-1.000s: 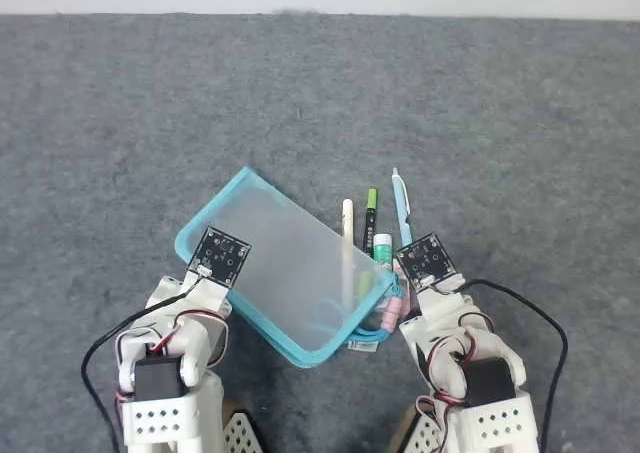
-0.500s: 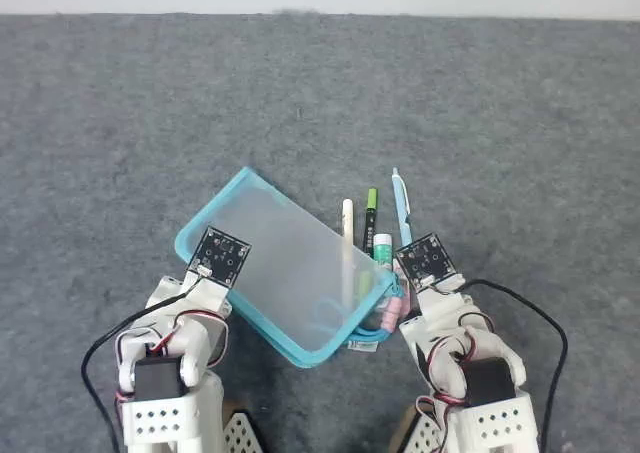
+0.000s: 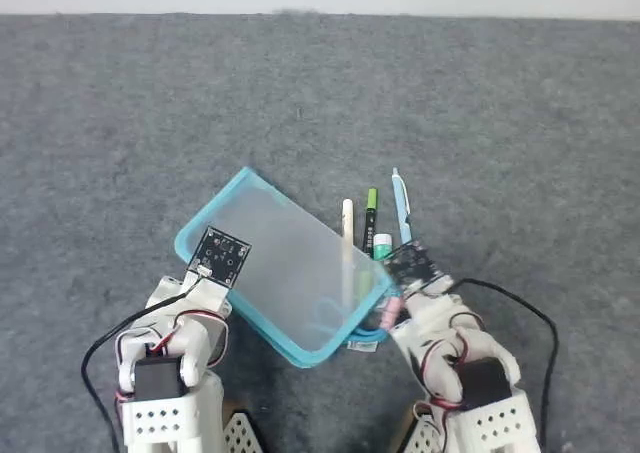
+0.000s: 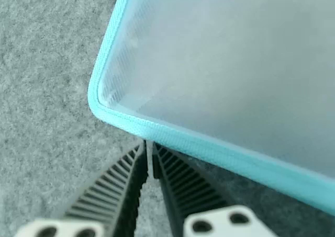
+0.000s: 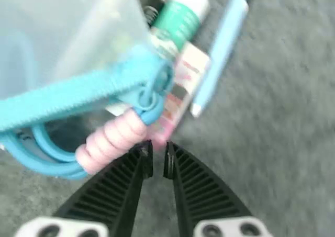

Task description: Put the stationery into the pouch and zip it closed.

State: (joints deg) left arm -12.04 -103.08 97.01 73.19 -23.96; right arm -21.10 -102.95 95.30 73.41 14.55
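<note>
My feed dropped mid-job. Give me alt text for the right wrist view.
The right arm's slightly open end effector points, empty, at the blue zipper pull of the clear pouch and a pink ridged piece just past its tips. A green and white tube and a light blue pen lie next to the pouch on grey carpet.
</note>
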